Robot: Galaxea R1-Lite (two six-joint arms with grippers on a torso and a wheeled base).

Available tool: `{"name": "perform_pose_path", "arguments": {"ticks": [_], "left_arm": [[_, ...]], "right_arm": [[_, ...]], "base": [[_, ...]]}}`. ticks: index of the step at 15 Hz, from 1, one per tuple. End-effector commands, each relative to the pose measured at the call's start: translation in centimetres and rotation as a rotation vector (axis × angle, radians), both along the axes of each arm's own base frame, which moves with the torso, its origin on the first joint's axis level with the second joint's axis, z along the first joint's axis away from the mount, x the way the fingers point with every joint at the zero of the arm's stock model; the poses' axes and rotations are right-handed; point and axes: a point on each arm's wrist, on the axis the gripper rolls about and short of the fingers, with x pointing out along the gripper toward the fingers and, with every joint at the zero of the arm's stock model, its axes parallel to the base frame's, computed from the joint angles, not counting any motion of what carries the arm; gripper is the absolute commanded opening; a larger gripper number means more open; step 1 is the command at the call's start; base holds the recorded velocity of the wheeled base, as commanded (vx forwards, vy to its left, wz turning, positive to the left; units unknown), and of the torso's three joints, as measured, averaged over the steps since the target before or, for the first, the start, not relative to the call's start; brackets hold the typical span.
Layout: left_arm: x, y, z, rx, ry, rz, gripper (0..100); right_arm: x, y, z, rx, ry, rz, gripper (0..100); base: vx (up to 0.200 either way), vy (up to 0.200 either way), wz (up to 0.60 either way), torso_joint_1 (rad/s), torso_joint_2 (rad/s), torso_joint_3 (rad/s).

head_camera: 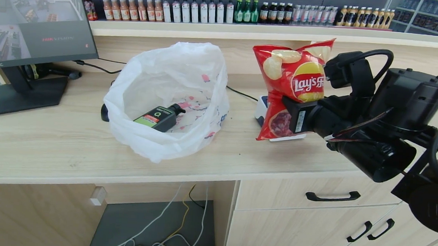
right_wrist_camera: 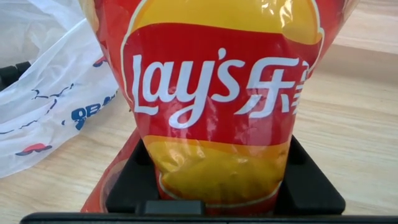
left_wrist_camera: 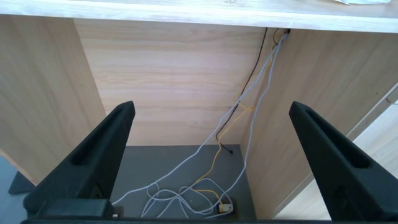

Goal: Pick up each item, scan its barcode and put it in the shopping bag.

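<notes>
The right gripper [head_camera: 295, 114] was clamped on the lower half of one crisp packet [head_camera: 292, 82], a glossy, puffed red and yellow foil pillow with crimped ends, held upright above the worktop [head_camera: 50, 143]. In the right wrist view its two black fingers [right_wrist_camera: 124, 186] squeezed the packet [right_wrist_camera: 211, 93] from either side. Just behind the packet's lower edge, beyond the gripper, sat a small white box-shaped device [head_camera: 261, 109].

To that gripper's left stood one shopping bag [head_camera: 162, 62] of thin, crinkled white plastic with small red and blue prints, its mouth wide open. One dark, flat-sided bottle [head_camera: 158, 118] with a pump top and a green label lay on its side within.

The worktop was pale wood-grain laminate, smooth and matt. Below the right gripper, the drawer fronts carried three black curved handles [head_camera: 332, 197].

The left gripper [left_wrist_camera: 214, 165] hung below the worktop's edge with its two black wedge-shaped fingers [left_wrist_camera: 93, 162] spread wide and empty, facing a wood-panelled recess where several thin cables [left_wrist_camera: 249, 106], white, yellow and black, trailed down.
</notes>
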Motion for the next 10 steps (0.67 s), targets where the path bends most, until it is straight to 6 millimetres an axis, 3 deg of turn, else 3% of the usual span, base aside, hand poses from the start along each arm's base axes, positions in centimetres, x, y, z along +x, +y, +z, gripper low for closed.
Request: {"name": "perform_pose_path", "arguments": {"ticks": [1, 5, 8, 10], "left_arm": [[0.0, 0.0, 0.0, 0.000, 0.000, 0.001, 100], [0.0, 0.0, 0.0, 0.000, 0.000, 0.001, 100], [0.0, 0.0, 0.0, 0.000, 0.000, 0.001, 100], [0.0, 0.0, 0.0, 0.000, 0.000, 0.001, 100]], "right_arm": [[-0.3, -0.2, 0.2, 0.006, -0.009, 0.000, 0], [-1.0, -0.6, 0.0, 0.001, -0.005, 0.001, 0], [-1.9, -1.1, 1.2, 0.020, -0.035, -0.005, 0], [-3.8, -2.1, 2.5, 0.043, -0.076, -0.006, 0]], "base": [[0.000, 0.000, 0.00, 0.000, 0.00, 0.000], [0.000, 0.000, 0.00, 0.000, 0.00, 0.000], [0.000, 0.000, 0.00, 0.000, 0.00, 0.000], [0.000, 0.000, 0.00, 0.000, 0.00, 0.000]]}}
